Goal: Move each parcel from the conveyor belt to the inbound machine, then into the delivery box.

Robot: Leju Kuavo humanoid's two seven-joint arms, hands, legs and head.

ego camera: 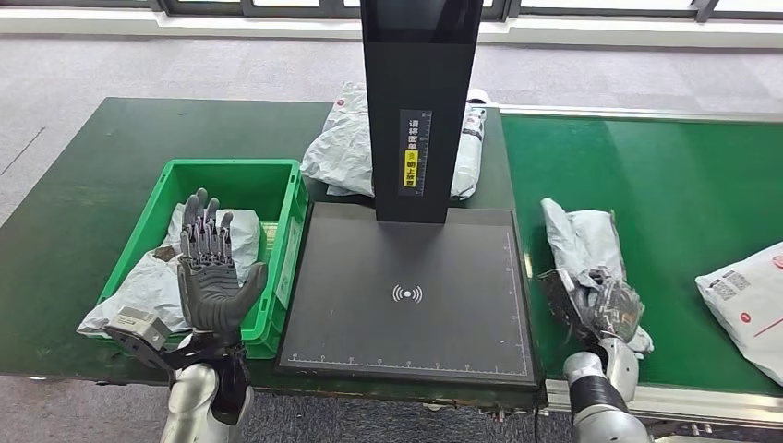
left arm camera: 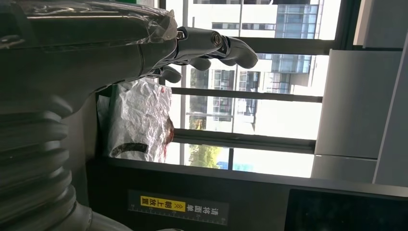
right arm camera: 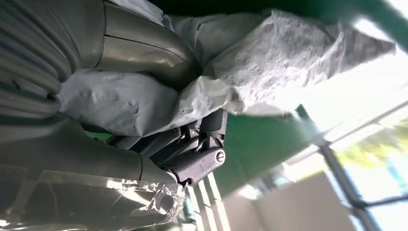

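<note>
Held up above the green belt just right of the scanner pad: grey parcel, clamped by right hand. Risking slippage, thin bag bunching. Hovering empty, fingers spread, over the green crate: left hand.

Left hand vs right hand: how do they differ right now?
The left hand is open, fingers spread upward, holding nothing; the right hand grips a grey parcel. The left hand sits over the green bin; the right hand is at the conveyor belt. Both are dark, many-fingered hands.
</note>
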